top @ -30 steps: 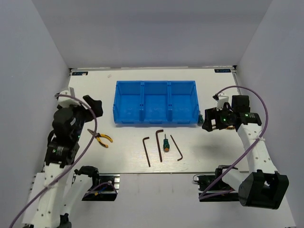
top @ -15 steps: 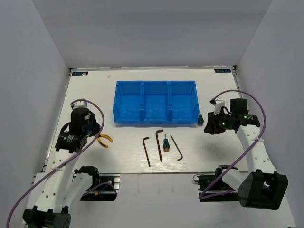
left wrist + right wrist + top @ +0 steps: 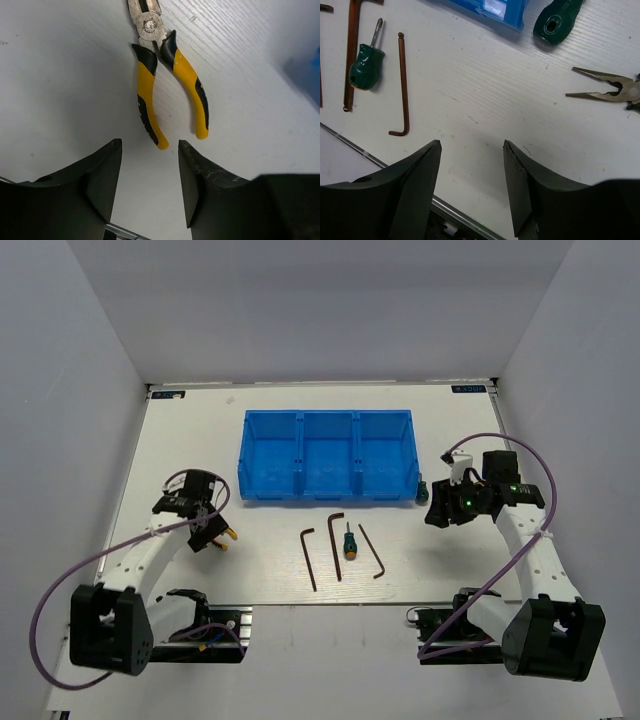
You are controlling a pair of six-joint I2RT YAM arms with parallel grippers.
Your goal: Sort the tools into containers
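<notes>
- The left gripper (image 3: 149,167) is seen with jaws apart, nothing held.
- The yellow-handled pliers (image 3: 146,95) are laid just ahead of its fingertips, handle ends nearest.
- The right gripper (image 3: 471,155) is parted and empty, with bare table (image 3: 485,100) seen between the jaws.
- Ahead-left of it are seen the stubby screwdriver (image 3: 366,67) and a hex key (image 3: 402,85).
- Ahead are seen the blue bin (image 3: 495,10) corner and, close beside it, a green-handled tool (image 3: 557,20); to the right, second pliers (image 3: 622,89).

Robot lab test booth here, plain pale grey walls (image 3: 90,340) boxing in a white wood-grain tabletop (image 3: 265,560), white-and-black left robot arm (image 3: 135,565) and matching right robot arm (image 3: 530,550) bolted at its near edge, purple cables (image 3: 490,436) looping, bright blue three-compartment plastic bin (image 3: 330,492) centre stage
</notes>
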